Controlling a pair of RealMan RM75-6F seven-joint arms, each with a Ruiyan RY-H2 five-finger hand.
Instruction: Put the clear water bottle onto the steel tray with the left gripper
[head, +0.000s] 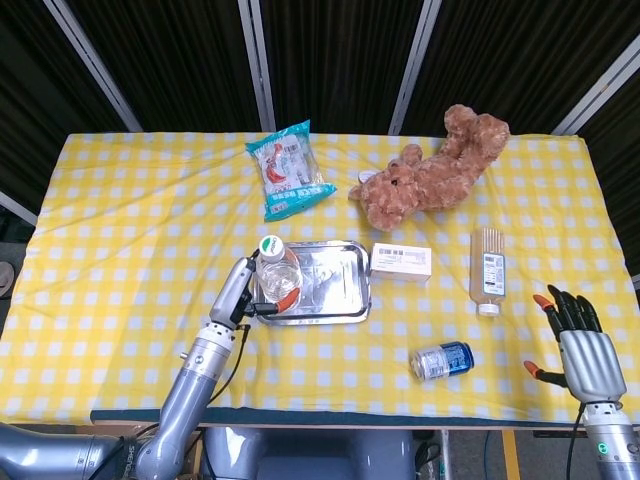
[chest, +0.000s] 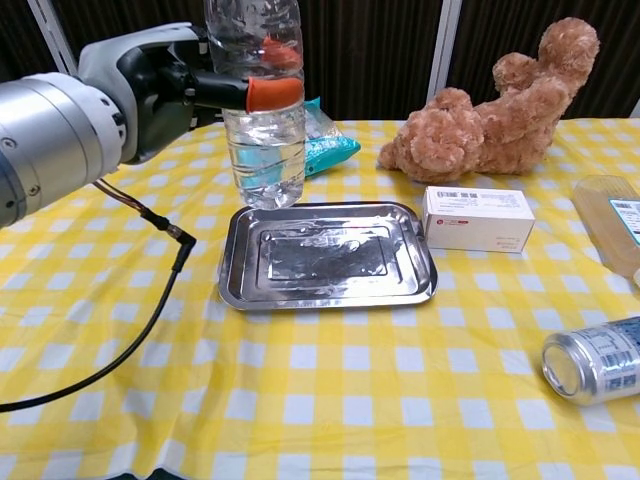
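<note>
My left hand (head: 243, 290) (chest: 165, 80) grips the clear water bottle (head: 277, 272) (chest: 262, 110), which stands upright with its green-and-white cap on top. The bottle hangs in the air over the left end of the steel tray (head: 335, 310) (chest: 330, 290), its base a little above the tray's left rim in the chest view. An orange fingertip (chest: 273, 92) wraps across the bottle's front. The tray is bare and shiny. My right hand (head: 585, 352) hovers at the table's near right corner, holding nothing, fingers apart and pointing forward.
A white box (head: 401, 263) (chest: 476, 218) lies just right of the tray. Behind are a teal snack bag (head: 288, 170) and a brown teddy bear (head: 430, 170) (chest: 495, 105). A tan bottle (head: 488, 270) and a blue can (head: 441, 360) (chest: 598, 360) lie on the right.
</note>
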